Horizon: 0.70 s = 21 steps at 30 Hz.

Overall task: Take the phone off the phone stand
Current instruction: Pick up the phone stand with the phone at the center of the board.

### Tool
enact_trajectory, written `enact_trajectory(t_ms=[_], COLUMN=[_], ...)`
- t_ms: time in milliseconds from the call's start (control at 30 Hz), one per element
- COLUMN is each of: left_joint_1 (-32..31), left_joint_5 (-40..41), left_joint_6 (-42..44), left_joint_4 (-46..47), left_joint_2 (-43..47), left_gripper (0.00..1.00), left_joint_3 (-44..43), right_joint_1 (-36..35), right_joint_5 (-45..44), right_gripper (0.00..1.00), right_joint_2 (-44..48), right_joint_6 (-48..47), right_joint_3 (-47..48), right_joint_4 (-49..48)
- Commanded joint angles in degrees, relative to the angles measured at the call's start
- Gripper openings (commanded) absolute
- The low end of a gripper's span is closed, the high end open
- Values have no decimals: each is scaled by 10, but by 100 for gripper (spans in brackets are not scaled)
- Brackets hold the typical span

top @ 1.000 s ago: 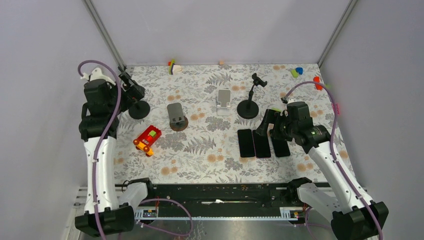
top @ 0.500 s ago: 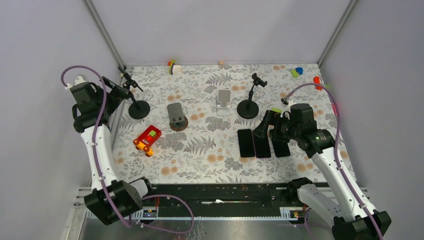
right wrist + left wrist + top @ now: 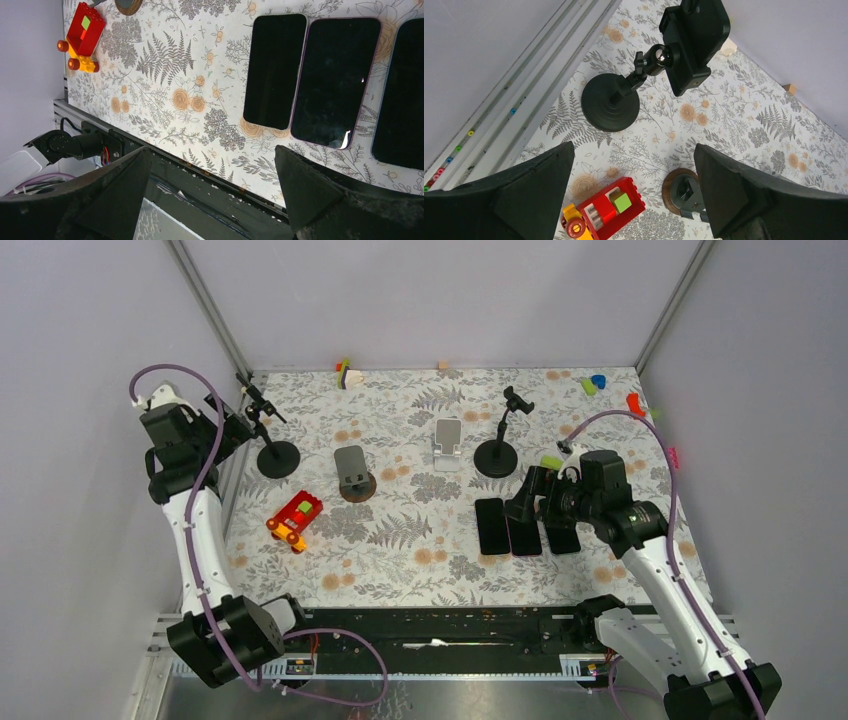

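Reference landmark: the silver phone stand point(image 3: 448, 443) at the middle of the floral table point(image 3: 400, 560). Far to the left of the landmark, the left gripper point(image 3: 633, 146) is raised at the table's left edge, with its jaws spread wide and nothing between them. It faces the black clamp stand point(image 3: 277, 457), which stands just to the gripper's right on a round base. In the left wrist view the clamp head point(image 3: 694, 35) is tilted on its ball joint, but whether it carries anything cannot be told. Left of the landmark and nearer the arm bases lies a red toy car point(image 3: 295, 518). A grey stand point(image 3: 352, 470) on a round brown base sits between the toy car and the landmark. Just right of the landmark stands a black gooseneck stand point(image 3: 497, 455), with its small clamp raised above its round base. Right of the landmark and nearer the arm bases, a row of three phones point(image 3: 524, 538) lies flat on the table, screens up and dark, side by side and almost touching. The right gripper point(image 3: 210, 149) hangs over this row with its jaws spread wide and grips nothing.
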State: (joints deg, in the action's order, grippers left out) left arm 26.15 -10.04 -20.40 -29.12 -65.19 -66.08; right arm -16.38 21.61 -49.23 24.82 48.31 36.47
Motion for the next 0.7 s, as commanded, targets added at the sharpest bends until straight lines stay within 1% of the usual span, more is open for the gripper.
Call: enact_trajectory(t_ms=[0, 100, 200, 300, 400, 433, 467, 500, 667], left_joint_1=[3, 3, 3, 3, 3, 3, 3, 3, 3], left_joint_5=[5, 2, -39, -69, -182, -194, -200, -204, -196], left_joint_6=[6, 8, 60, 75, 68, 43, 15, 4, 12], left_joint_4=[42, 35, 78, 173, 304, 342, 372, 387, 402], left_joint_2=[16, 9, 22, 48, 67, 68, 66, 62, 51], left_gripper=[99, 99, 99, 99, 99, 99, 99, 99, 99], left_joint_3=[9, -1, 17, 82, 169, 190, 205, 214, 223], right_joint_1=[1, 1, 1, 1, 1, 1, 1, 1, 1], right_joint_5=[24, 31, 44, 58, 60, 58, 57, 55, 45], right_gripper=[100, 100, 100, 100, 100, 100, 100, 99, 100], right_joint_2=[3, 6, 7, 5, 4, 4, 5, 5, 7], right_joint_6=[-12, -1, 13, 21, 17, 15, 12, 9, -5], right_joint_3=[-6, -14, -21, -28, -29, -27, -26, -23, -15], right_joint_4=[-26, -41, -60, -69, -69, -66, -62, -59, -43])
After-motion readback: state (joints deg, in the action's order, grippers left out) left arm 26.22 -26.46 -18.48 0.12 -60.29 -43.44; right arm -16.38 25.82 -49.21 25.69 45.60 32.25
